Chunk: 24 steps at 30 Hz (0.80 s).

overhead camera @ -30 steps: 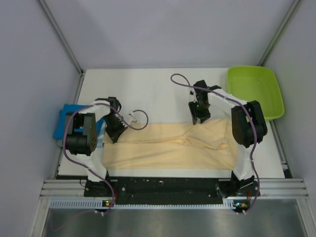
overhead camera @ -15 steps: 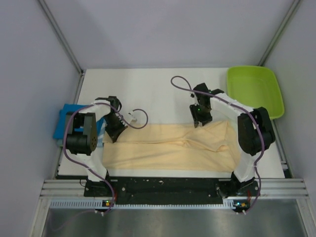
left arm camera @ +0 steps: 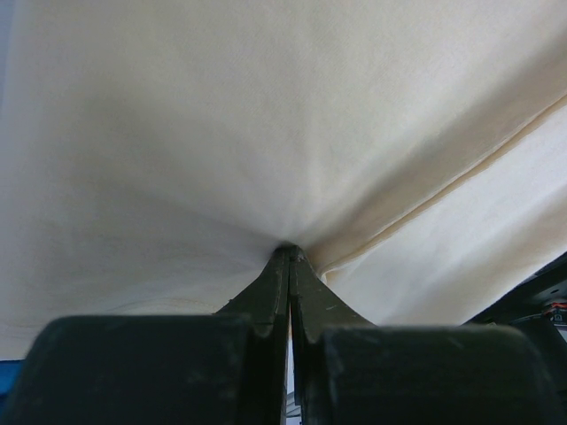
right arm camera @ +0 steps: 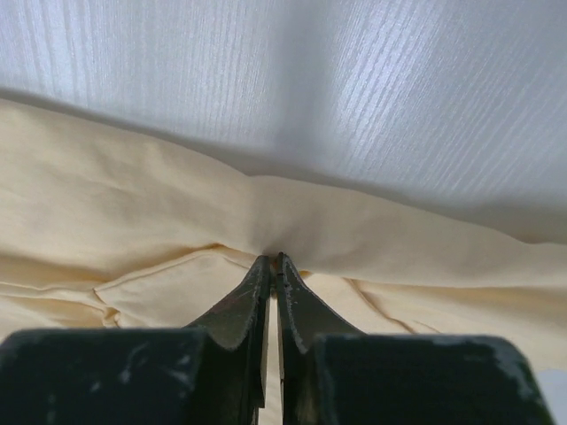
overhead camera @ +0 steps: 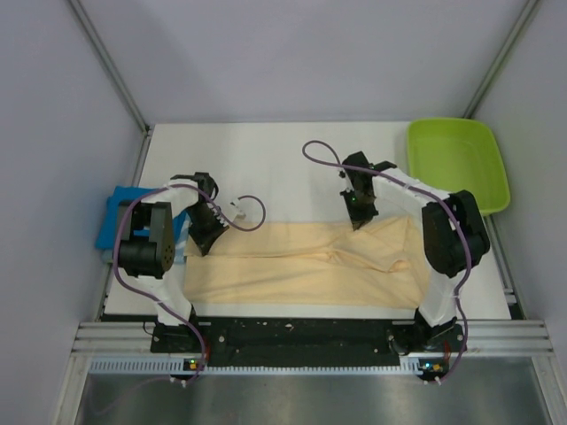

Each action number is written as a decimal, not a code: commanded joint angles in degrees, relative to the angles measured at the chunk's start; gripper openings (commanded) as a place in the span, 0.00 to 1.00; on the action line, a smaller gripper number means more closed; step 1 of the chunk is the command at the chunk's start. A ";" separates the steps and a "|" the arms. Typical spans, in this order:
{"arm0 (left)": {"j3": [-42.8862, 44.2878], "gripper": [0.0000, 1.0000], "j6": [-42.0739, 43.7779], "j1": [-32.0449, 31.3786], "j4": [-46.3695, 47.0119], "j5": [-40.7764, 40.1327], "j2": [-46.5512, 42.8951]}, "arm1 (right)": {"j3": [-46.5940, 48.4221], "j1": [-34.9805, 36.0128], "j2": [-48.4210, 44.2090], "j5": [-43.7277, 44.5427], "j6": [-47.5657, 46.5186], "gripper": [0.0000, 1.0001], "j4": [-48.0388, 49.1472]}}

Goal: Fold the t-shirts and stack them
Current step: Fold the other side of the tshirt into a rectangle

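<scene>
Peach-cream t-shirt (overhead camera: 301,266), soft and creased, spans the matte white desk's (overhead camera: 266,159) near edge between grey walls (overhead camera: 310,62); left jaws are shut at its fold line and right jaws close on it just inside its far edge.

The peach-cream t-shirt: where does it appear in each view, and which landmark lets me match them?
Top external: the peach-cream t-shirt lies across the near half of the table.
Left wrist: it fills most of the picture, pinched by the left fingers.
Right wrist: it fills the lower half, pinched by the right fingers; table above.
Shared landmark: the shirt's long fold line.
</scene>
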 commanded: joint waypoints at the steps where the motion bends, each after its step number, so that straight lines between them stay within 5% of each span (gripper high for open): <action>1: 0.91 0.01 1.11 -0.01 1.39 -0.82 -0.73 | 0.85 0.41 -1.47 0.25 1.20 0.00 -0.54; 18: 4.86 0.01 1.82 -0.01 0.95 -1.44 1.37 | -9.00 10.60 -9.74 -22.06 7.18 0.00 -11.27; 21: 6.26 0.01 1.64 -0.01 0.69 -1.35 1.72 | -9.17 11.92 -8.86 -26.72 8.15 0.08 -9.95; 24: 7.23 0.01 1.82 -0.01 0.34 -1.44 1.55 | -9.08 12.36 -9.56 -30.58 8.15 0.26 -9.60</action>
